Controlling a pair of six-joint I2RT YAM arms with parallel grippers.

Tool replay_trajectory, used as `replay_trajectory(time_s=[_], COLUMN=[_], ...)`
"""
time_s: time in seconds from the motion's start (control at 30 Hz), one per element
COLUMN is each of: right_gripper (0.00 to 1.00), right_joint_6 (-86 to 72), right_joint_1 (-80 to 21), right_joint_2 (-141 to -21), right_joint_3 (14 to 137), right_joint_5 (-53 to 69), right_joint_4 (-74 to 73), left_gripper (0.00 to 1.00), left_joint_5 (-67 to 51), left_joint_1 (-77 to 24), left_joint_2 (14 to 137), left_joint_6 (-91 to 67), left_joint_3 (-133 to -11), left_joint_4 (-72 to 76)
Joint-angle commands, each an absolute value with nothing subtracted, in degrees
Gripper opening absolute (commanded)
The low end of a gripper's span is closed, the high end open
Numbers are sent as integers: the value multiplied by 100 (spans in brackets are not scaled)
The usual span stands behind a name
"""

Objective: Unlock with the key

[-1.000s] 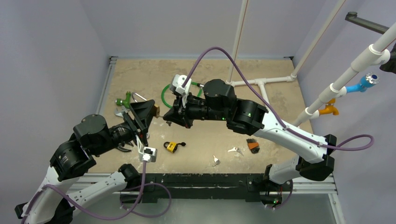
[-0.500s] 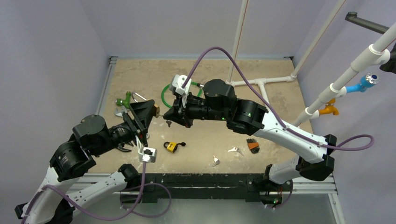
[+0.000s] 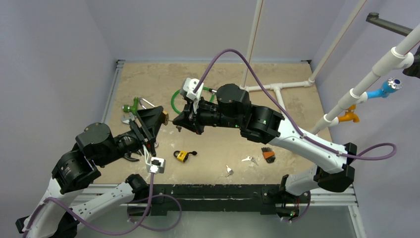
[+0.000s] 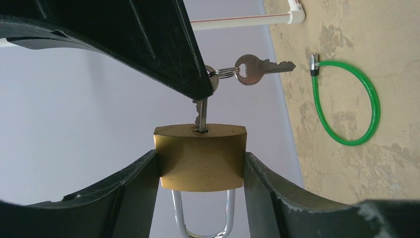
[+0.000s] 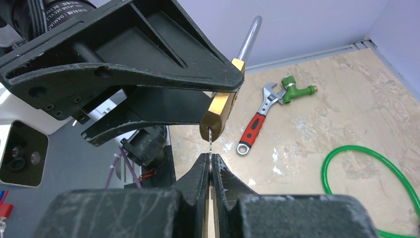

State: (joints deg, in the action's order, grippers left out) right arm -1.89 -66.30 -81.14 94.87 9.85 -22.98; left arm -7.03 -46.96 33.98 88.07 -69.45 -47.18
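My R claw (image 5: 211, 166), pressed together, hides the key (image 4: 200, 115) head; blade prob. in padlock (image 4: 198, 171), which L claw (image 4: 200, 161) pinches.

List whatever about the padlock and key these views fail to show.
Shackle: left wrist view, loop end cut off by the bottom edge.
Key: head mostly hidden inside the shut right gripper, both wrist views; blade depth hidden inside the brass padlock.
Top view: padlock and key too small to judge.
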Motion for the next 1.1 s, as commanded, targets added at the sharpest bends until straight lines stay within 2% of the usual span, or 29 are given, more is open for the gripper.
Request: replay_trajectory(time_s=[0.0, 0.67, 1.07], right_gripper=[0, 0, 0], right_joint_6=[-138, -282, -633], right_joint_1=[-6601, -6601, -6631], right_joint_2=[-8001, -8377, -8317], right_joint_3=[9643, 9846, 9359], right_joint_5=[982, 346, 17], right_joint_4=[-1980, -2004, -1159], left_gripper=[0, 0, 0], left_joint_5=[-762, -435, 57], left_joint_1=[-4711, -4711, -4779], left_joint_2=[3330, 3440, 3651], left_joint_6=[8952, 9100, 9140], left_joint_3=[-6982, -6924, -7016], left_joint_4=[-3996, -4046, -4024])
